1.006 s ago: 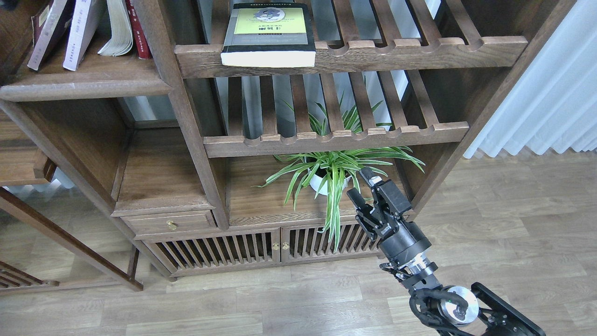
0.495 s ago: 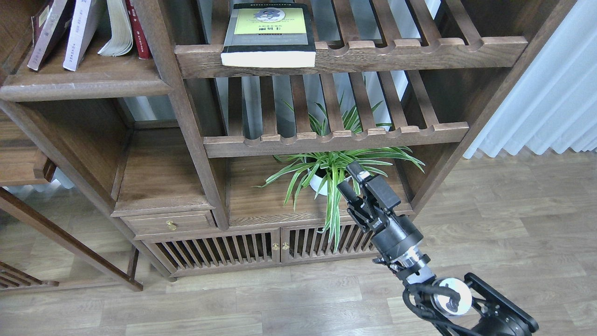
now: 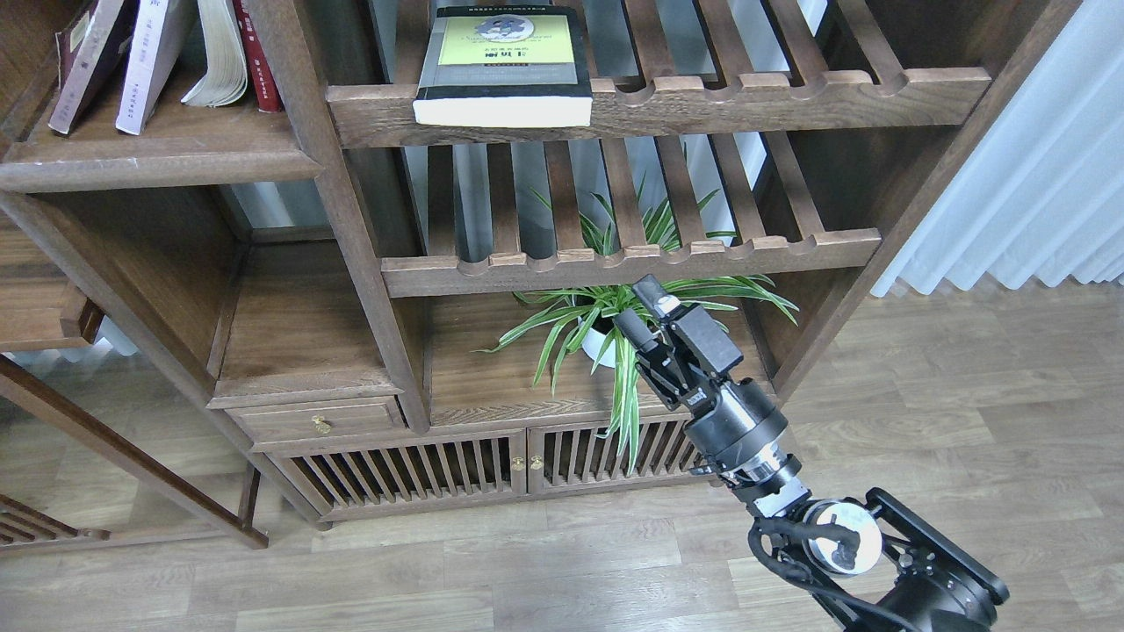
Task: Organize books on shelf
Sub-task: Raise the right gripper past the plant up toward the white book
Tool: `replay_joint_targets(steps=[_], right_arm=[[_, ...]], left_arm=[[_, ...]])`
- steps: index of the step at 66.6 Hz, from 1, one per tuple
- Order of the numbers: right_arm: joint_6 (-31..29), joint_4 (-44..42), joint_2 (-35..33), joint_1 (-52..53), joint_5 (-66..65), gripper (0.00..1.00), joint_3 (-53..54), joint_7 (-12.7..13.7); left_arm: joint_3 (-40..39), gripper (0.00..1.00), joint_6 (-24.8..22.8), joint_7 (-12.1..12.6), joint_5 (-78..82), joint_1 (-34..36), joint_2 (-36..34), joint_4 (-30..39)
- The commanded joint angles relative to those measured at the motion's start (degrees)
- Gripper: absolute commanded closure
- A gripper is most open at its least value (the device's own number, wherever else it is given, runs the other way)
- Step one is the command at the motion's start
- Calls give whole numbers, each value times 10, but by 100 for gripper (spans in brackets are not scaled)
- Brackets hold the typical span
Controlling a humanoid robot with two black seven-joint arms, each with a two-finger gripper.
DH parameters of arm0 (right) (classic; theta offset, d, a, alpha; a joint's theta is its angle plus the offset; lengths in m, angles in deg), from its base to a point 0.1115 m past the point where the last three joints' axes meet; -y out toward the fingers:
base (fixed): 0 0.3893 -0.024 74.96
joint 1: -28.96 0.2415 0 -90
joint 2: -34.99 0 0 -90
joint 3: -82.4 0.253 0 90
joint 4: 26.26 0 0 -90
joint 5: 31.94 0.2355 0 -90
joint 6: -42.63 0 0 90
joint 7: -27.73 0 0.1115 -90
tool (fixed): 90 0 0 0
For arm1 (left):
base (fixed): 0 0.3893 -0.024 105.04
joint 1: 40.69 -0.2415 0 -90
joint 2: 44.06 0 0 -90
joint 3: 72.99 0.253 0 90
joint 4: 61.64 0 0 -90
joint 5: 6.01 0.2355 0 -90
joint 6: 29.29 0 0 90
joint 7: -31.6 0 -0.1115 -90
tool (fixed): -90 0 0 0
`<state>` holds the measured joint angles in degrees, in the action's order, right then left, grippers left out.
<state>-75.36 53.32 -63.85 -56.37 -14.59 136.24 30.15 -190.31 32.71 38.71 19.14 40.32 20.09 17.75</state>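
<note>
On the upper slatted rack [image 3: 790, 92], you have the thick yellow-green and black book [image 3: 505, 66] lying flat, its page edge overhanging the front rail. At top left, the maroon book [image 3: 83, 53] and the pale lavender book [image 3: 149, 53] lean on the solid shelf [image 3: 158, 158]. Your right gripper [image 3: 639, 307] hangs before the potted plant [image 3: 615, 329], fingers wide open, holding nothing, well below the books.
</note>
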Motion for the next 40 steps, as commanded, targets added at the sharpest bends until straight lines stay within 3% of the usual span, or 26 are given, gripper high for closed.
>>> replay_joint_targets(steps=[1,40], right_arm=[[0,2,14,-1,-6,18,0,0],[0,30,88,52,-57,18,0,-2]], left_arm=[[-34,56,0,-1,-2,-46,57,0],[-15,48,0,-8,-16,-97,182,-2]])
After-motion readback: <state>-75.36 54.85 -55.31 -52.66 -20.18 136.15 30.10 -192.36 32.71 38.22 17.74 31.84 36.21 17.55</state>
